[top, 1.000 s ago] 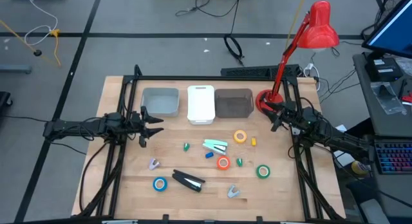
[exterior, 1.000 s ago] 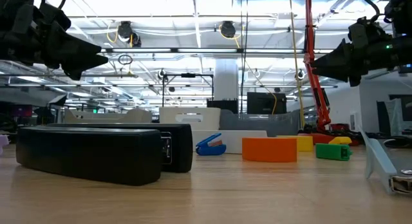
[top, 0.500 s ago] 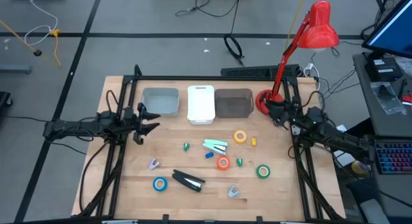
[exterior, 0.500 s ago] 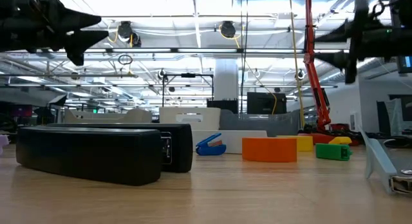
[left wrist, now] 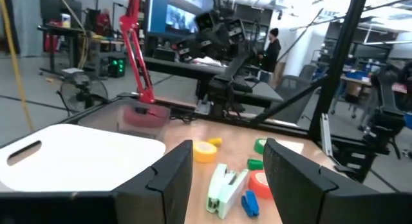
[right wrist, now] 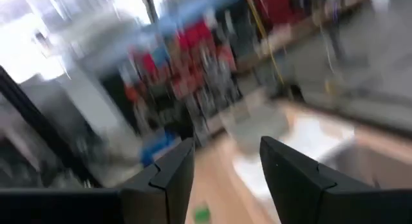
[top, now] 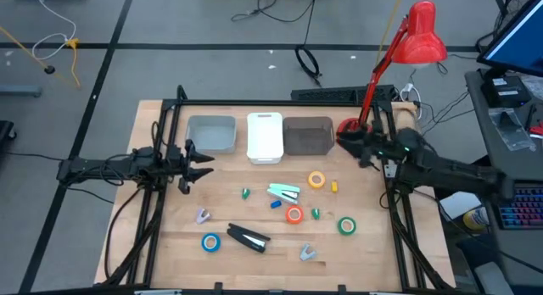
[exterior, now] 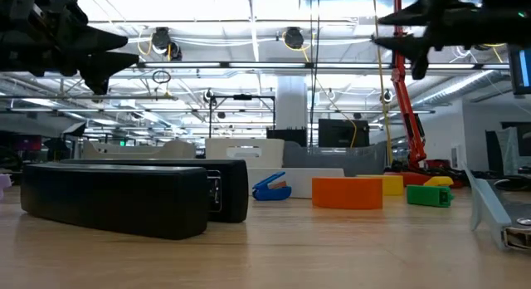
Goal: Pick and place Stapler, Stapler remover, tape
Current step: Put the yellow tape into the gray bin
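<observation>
The left gripper point(left wrist: 225, 169) has its two dark fingers point(left wrist: 170, 179) spread apart — between them lie a pale green stapler point(left wrist: 226, 185), a yellow tape roll point(left wrist: 205, 151) and an orange-red roll point(left wrist: 260, 183). A white bin point(left wrist: 71, 153) sits beside them, a red lamp point(left wrist: 138, 63) beyond — a person point(left wrist: 271, 49) stands far off.

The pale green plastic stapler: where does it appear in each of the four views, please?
High view: the pale green plastic stapler lies mid-table, in front of the white rectangular bin.
Low view: I cannot make it out.
Left wrist view: low centre, between the left pincer's fingers.
Right wrist view: too blurred to tell.
Shared landmark: the yellow tape roll beside it.
</observation>
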